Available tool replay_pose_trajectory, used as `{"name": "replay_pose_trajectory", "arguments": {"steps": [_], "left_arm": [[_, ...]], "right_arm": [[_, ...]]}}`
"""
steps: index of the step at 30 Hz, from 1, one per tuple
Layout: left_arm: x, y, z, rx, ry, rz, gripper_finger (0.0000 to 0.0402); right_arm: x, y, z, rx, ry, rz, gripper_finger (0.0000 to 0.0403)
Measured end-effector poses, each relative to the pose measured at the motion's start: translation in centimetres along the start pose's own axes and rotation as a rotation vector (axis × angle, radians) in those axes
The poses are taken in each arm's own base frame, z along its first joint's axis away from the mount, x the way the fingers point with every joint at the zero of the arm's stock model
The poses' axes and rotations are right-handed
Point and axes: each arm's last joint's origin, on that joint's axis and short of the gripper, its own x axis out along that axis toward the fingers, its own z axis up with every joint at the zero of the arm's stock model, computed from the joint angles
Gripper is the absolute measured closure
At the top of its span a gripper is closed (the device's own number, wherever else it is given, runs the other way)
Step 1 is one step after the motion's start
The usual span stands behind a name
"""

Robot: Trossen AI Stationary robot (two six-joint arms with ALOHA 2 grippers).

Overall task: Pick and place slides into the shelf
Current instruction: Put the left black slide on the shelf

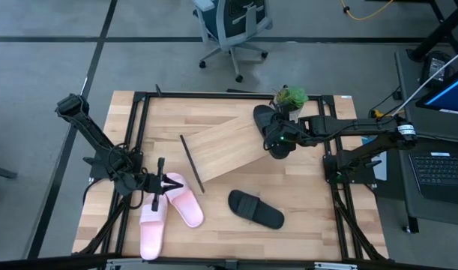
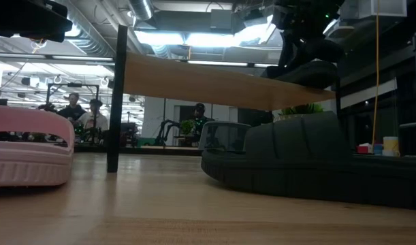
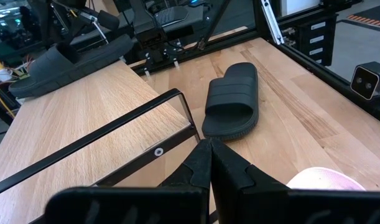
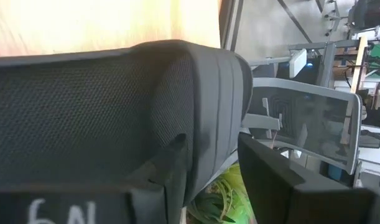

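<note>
Black slide [image 1: 267,120] lies on the shelf [image 1: 225,148], right hand [image 1: 279,142] released beside it; left hand [image 1: 166,184] clenched, empty.

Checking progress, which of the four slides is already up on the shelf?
One black slide, at the shelf's far right end by the right gripper; the others lie on the table.

Left arm: your left arm reaches in from the table's left edge, bent at the elbow.
Left gripper [image 1: 163,182]: fingers [image 3: 199,163] pressed together, well above the table.
Right arm: stretched in from the right side.
Right gripper [image 1: 276,142]: fingers [image 4: 269,171] parted.
</note>
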Motion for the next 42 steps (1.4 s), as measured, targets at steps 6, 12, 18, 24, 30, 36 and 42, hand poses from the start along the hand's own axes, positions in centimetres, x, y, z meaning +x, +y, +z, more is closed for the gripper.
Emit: {"name": "replay_pose_trajectory", "arguments": {"steps": [6, 12, 18, 24, 30, 36, 42], "left_arm": [[0.0, 0.0, 0.0, 0.0, 0.0, 0.0, 0.0401], [0.0, 0.0, 0.0, 0.0, 0.0, 0.0, 0.0401], [0.0, 0.0, 0.0, -0.023, 0.0, 0.0, 0.0401], [0.0, 0.0, 0.0, -0.023, 0.0, 0.0, 0.0401], [0.0, 0.0, 0.0, -0.023, 0.0, 0.0, 0.0401], [0.0, 0.0, 0.0, -0.023, 0.0, 0.0, 0.0401], [0.0, 0.0, 0.0, -0.023, 0.0, 0.0, 0.0401]], "right_arm": [[0.0, 0.0, 0.0, -0.006, 0.001, 0.0, 0.0275], [0.0, -0.1, -0.1, -0.008, 0.037, -0.056, 0.0283], [0.0, -0.2, -0.1, -0.005, 0.038, -0.059, 0.0279], [0.0, -0.1, -0.1, 0.001, 0.017, -0.025, 0.0279], [0.0, -0.1, 0.0, 0.054, 0.013, -0.023, 0.0279], [-0.3, 0.3, 0.2, 0.045, -0.006, -0.012, 0.0279], [-0.9, 0.9, 0.6, 0.023, -0.033, -0.004, 0.0279]]}}
